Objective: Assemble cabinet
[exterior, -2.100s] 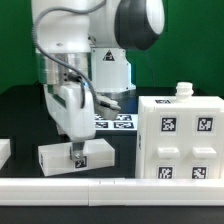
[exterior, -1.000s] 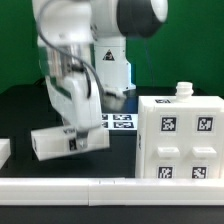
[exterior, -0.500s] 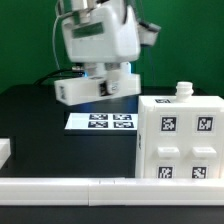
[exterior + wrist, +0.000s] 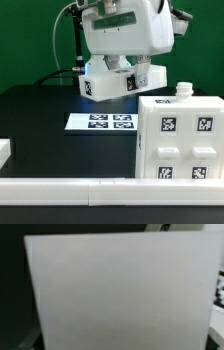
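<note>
Table (image 4: 40, 110): dark surface carrying all parts, bounded toward the camera by a white rail (image 4: 70, 186).

Cabinet (image 4: 182, 140): large white tagged box standing upright on the table at the exterior view's right, its small round knob (image 4: 183, 90) on top; it rests untouched, apparently awaiting the next part.

Long white block (image 4: 122, 80): held in the air above and beside the cabinet, on the exterior view's left of the knob, tilted slightly and clear of the cabinet. It fills the wrist view (image 4: 120, 291), which suggests it is carried close under the wrist.

Marker board (image 4: 101, 122): flat on the table beside the cabinet, beneath the lifted block.

Tool (image 4: 118, 68): pinching the block, one finger in plain view on its near side, the other partly hidden behind it.
</note>
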Controlling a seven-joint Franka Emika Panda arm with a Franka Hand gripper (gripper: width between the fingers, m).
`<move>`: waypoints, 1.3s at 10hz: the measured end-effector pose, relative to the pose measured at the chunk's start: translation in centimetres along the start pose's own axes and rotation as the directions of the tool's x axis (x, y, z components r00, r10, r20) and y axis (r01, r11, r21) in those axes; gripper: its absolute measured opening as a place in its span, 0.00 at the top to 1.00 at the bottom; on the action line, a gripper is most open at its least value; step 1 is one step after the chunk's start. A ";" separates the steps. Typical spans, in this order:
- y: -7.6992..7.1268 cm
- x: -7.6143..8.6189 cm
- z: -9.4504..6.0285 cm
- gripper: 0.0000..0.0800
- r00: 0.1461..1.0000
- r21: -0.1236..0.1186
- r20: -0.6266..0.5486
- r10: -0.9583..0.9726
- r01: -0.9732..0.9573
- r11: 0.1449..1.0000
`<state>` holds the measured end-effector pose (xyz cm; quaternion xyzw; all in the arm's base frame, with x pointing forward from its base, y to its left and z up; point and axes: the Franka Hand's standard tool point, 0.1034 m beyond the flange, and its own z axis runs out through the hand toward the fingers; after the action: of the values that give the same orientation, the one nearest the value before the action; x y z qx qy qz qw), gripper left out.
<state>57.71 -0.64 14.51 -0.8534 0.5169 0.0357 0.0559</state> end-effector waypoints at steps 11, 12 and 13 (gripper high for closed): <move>-8.0 -4.7 -2.7 0.31 0.989 -0.086 -0.102 -0.104 0.095 0.992; -8.2 -4.6 -2.3 0.31 0.988 -0.078 -0.111 -0.106 0.097 0.992; -8.3 -4.8 -1.9 0.31 0.987 -0.073 -0.116 -0.107 0.099 0.992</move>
<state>62.87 7.12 17.43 -0.8811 0.4730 -0.0010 -0.0021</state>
